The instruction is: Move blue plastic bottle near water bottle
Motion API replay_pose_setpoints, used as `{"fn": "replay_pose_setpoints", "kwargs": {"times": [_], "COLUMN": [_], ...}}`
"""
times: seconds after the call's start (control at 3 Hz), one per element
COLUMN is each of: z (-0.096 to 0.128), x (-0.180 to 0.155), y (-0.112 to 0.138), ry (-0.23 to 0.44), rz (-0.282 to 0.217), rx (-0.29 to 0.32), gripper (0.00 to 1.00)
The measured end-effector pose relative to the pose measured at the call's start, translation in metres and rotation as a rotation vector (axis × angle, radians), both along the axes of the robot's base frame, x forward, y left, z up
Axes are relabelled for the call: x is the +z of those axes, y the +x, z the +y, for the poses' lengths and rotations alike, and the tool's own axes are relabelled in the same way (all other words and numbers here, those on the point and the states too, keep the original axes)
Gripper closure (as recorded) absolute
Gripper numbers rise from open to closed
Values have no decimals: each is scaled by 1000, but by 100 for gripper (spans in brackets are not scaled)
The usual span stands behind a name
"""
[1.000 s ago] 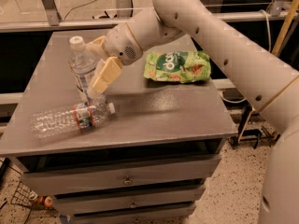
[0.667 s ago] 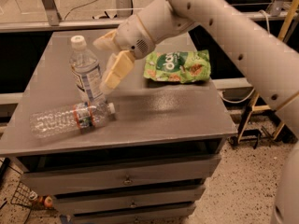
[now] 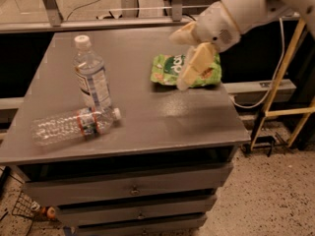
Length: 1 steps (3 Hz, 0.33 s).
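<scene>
The blue plastic bottle stands upright on the left part of the grey table, with a white cap and a white-and-blue label. The water bottle, ribbed with a red-green label band, lies on its side just in front of it, cap pointing right; the two almost touch. My gripper hangs over the right part of the table, well to the right of both bottles. Its cream fingers are spread apart and hold nothing.
A green snack bag lies on the table's right back part, partly behind the gripper. The table has drawers below. A yellow metal frame stands to the right, and a rail runs behind the table.
The gripper has drawn away from the blue plastic bottle and moved right, over the snack bag. The blue bottle stays upright beside the lying water bottle.
</scene>
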State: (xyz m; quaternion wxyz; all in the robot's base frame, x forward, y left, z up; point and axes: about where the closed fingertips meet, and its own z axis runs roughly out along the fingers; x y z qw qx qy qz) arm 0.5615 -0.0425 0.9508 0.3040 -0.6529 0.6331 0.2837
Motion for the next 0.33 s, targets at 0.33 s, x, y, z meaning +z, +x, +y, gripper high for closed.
{"fn": "replay_pose_setpoints", "kwargs": {"times": [0.33], "z": [-72], "x": [-4], "y": [1], "ry": [-41], "rz": [2], "rx": [-173], "gripper": [0]}}
